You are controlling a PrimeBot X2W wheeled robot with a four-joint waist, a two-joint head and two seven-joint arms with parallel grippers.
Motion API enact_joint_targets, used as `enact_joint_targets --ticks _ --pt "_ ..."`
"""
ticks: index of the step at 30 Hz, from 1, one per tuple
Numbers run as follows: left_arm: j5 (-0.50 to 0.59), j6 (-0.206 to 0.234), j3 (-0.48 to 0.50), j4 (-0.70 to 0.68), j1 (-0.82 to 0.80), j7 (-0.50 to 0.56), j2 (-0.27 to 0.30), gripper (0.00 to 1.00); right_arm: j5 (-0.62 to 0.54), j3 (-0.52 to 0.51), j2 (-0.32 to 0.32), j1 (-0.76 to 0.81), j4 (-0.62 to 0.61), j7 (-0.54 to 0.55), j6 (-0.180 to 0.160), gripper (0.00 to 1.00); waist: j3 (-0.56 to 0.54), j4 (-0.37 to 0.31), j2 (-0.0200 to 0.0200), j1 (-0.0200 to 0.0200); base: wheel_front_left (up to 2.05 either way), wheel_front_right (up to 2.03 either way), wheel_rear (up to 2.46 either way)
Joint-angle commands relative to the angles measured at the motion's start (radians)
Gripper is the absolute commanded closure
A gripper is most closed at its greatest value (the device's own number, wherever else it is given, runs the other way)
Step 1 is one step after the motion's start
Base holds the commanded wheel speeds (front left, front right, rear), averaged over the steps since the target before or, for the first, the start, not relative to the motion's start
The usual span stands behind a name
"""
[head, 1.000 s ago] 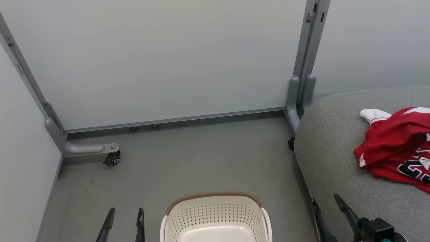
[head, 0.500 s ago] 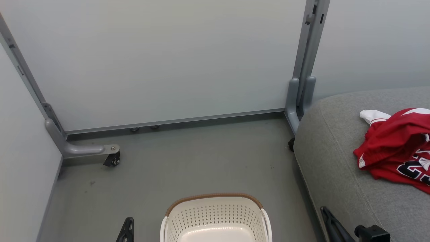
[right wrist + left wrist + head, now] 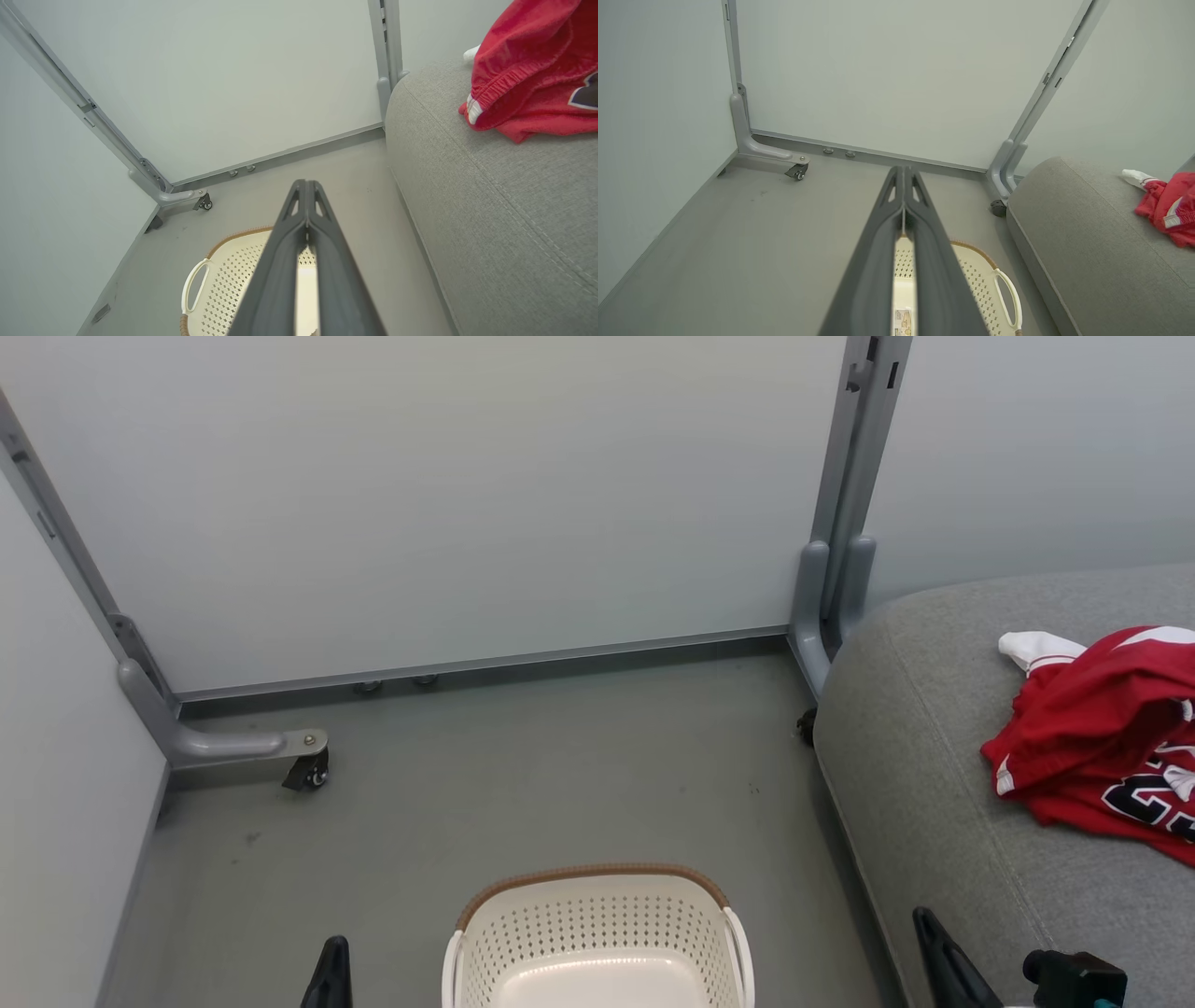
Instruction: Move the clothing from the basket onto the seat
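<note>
Pale grey partition panels (image 3: 448,504) closed off the back and left of the space, joined by grey metal posts (image 3: 845,476), one of which ended in a foot with a small black caster (image 3: 308,770). Below them lay a flat grey floor (image 3: 523,784).

The basket (image 3: 597,933) stood on this floor at the bottom middle of the head view, its cream perforated wall topped by a brown rim. In the left wrist view its smooth pale bottom showed, with a paper label (image 3: 903,322) lying on it and a white handle (image 3: 1011,298) curving along its side.

The seat (image 3: 924,775) rose just right of the basket, a broad grey cushion with a rounded edge and a stitched seam. The clothing (image 3: 1092,737) lay in a rumpled red heap on top of the seat near the right edge of the head view, well apart from the basket. Part of a black-and-white numeral showed on it, and a white piece stuck out toward the panels. The right wrist view caught a gathered red hem with a white stripe.

The left gripper (image 3: 903,172) hung to the left of the basket, its two dark fingers pressed together at the tips with nothing between them. The right gripper (image 3: 306,184) was likewise closed on nothing, held between the basket and the seat's front edge, its fingers pointing toward the back panel.
</note>
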Motion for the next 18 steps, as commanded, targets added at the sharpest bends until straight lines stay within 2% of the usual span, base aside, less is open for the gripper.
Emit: enact_joint_targets --ticks 1,18 --pt "-0.047 -0.007 0.008 -0.007 -0.039 0.007 0.01 1.0 0.044 -0.009 -0.005 -0.033 -0.01 0.01 0.0 1.0 0.002 -0.001 0.0012 0.0 0.0 0.0 0.0" --pt "-0.341 -0.022 0.034 0.027 -0.119 0.065 0.021 1.0 0.313 -0.044 -0.008 -0.091 0.0 0.079 0.0 1.0 0.024 -0.008 0.0026 0.0 0.0 0.0 0.0"
